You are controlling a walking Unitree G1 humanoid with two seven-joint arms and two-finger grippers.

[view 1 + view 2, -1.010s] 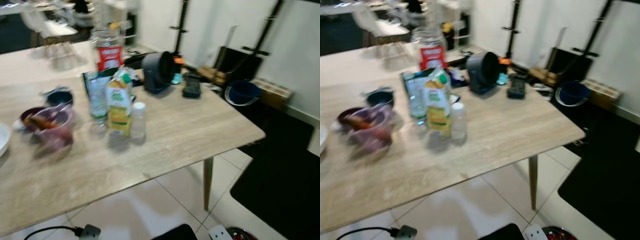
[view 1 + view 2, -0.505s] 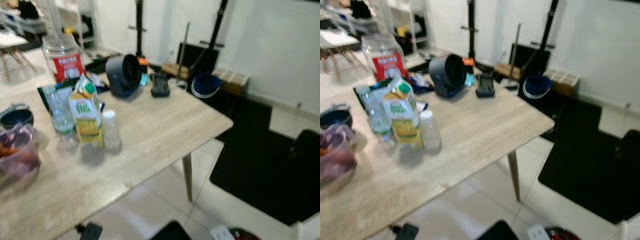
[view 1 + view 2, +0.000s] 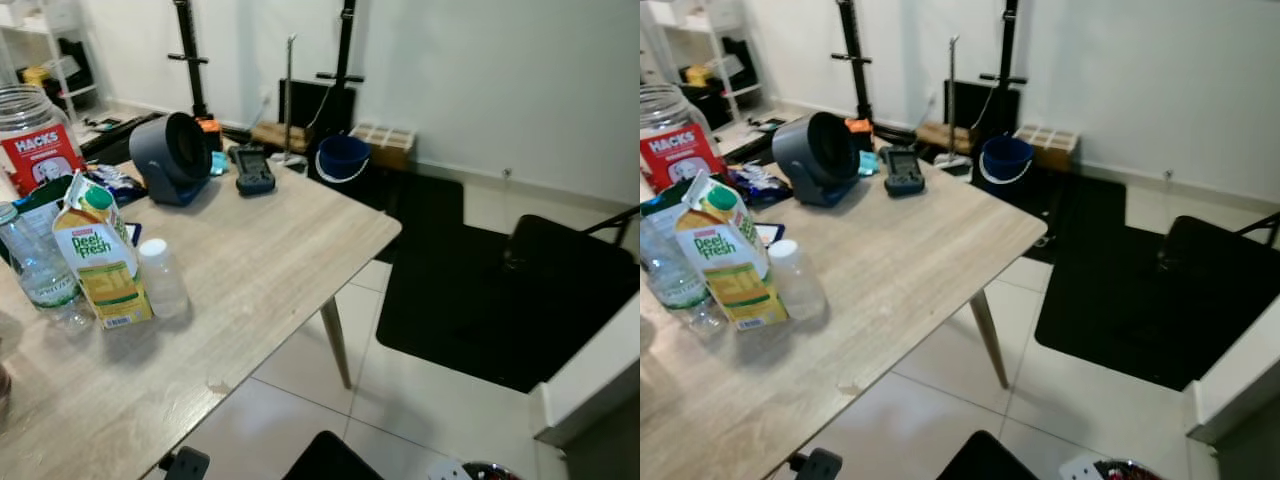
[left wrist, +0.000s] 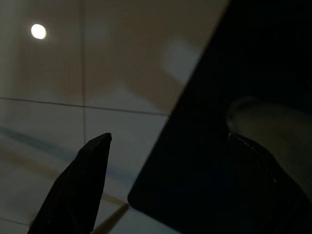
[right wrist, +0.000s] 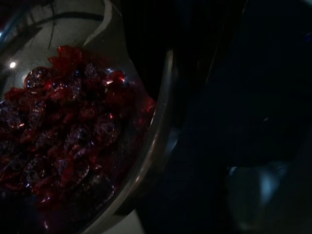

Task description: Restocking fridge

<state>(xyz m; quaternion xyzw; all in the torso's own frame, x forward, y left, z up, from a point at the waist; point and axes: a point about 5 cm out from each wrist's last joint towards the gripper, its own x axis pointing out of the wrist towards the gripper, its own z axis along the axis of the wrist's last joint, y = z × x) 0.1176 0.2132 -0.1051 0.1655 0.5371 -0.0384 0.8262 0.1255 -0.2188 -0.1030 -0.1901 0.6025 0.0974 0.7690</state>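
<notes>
A metal bowl of red wrapped sweets sits right against my right gripper, whose dark fingers overlap its rim; the bowl's edge (image 3: pixel 487 470) also peeks in low down in the head views. On the wooden table (image 3: pixel 270 250) stand a yellow-green juice carton (image 3: pixel 100 255), a small white-capped bottle (image 3: pixel 162 280), a clear water bottle (image 3: pixel 35 265) and a big red-labelled jar (image 3: pixel 35 140). My left gripper (image 4: pixel 165 195) hangs open over pale floor tiles and a black mat, nothing between its fingers.
A dark round fan (image 3: pixel 172 158) and a black handheld device (image 3: pixel 252 170) lie at the table's far corner. Beyond are a blue bucket (image 3: pixel 343 158), black stands and a black floor mat (image 3: pixel 480 290). A dark chair (image 3: pixel 570 250) and a white edge (image 3: pixel 590 385) are to the right.
The camera has swung to the right: table and items slid left in the picture, the purple bowls left the frame, and the mat and chair came in. The bowl of sweets stays with me.
</notes>
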